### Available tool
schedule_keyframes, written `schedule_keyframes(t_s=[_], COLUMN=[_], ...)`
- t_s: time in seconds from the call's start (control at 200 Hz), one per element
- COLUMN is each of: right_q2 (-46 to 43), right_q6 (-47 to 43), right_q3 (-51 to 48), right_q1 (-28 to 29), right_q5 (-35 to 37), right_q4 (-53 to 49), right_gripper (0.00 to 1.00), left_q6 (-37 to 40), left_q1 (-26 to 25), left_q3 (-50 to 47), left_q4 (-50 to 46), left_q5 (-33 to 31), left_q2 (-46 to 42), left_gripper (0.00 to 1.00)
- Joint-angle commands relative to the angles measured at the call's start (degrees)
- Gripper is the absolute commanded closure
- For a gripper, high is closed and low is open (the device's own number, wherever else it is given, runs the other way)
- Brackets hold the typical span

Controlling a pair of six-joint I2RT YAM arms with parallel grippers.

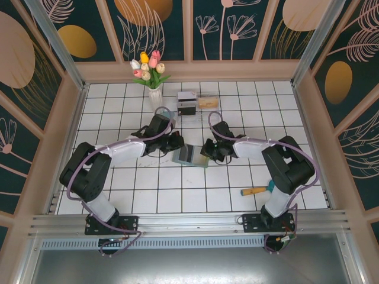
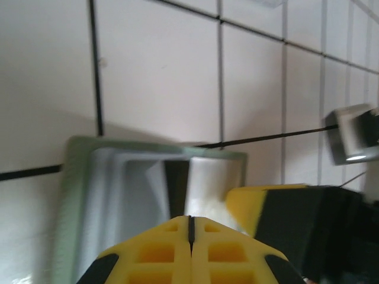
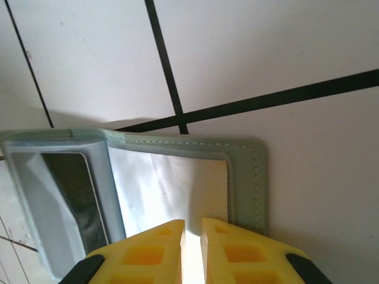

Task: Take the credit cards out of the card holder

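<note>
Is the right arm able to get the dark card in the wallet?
Probably yes. The wallet lies open, the dark card shows in one half, and the right tool sits at the other half with nothing between them.

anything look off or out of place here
Nothing looks spilled or damaged: the card holder is open mid-table and the tulip vase stands upright. The only stray is a wooden-handled tool lying loose near the right arm's base.
</note>
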Motion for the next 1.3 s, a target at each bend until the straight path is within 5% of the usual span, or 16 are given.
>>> schedule_keyframes(t_s=[0.0,0.525,1.296], right_q2=[0.34,2.99,7.02], right_q6=[-2.11,-0.44,-4.59], right_q3=[2.28,2.77,4.41], right_q1=[0.49,1.94,2.2], right_q5=[2.78,-12.57,-14.59], right_q4=[-3.13,9.37,7.25], right_gripper=[0.82,0.79,0.77], left_q6=[2.41,3.08,3.33], left_q1=[-0.12,-0.12,-0.11], left_q3=[-1.29,-4.56,-6.47], left_q4=[-4.0,-2.33,-2.32], left_q5=[-3.14,-1.29,-1.73], left_q2=[1.17,4.85,5.85], left_gripper=[0.94,0.95,0.96])
